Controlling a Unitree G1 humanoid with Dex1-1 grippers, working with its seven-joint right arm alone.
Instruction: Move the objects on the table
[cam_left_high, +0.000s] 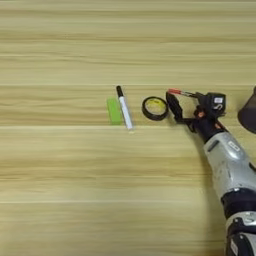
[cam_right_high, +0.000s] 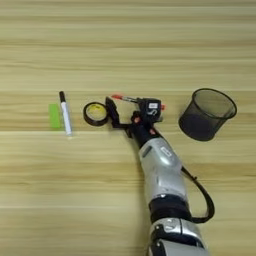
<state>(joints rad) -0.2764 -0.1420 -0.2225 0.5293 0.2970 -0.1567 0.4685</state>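
Objects lie in a loose row across the middle of the table (cam_right_high: 125, 40): the green block (cam_right_high: 54, 115) farthest to my left, the white black-capped marker (cam_right_high: 65, 117) just beside it and roughly parallel, then the black tape roll with yellow core (cam_right_high: 96, 113) lying flat, and well off to my right the black mesh pen cup (cam_right_high: 206, 114), which stands upright with its open mouth up. My gripper (cam_left_high: 181, 104) sits between the tape roll and the cup, reaching in from the lower right on the silver forearm (cam_right_high: 161, 172). One black finger (cam_left_high: 174, 107) lies close beside the tape roll's right edge; the thin red-capped pen (cam_left_high: 179, 92) lies across the far side of the gripper, red tip pointing left. The fingers look spread with a clear gap between them, and the pen is merely resting against the gripper. My judgement is that nothing is in hand at this step. The next move takes the open gripper left, to the tape roll.
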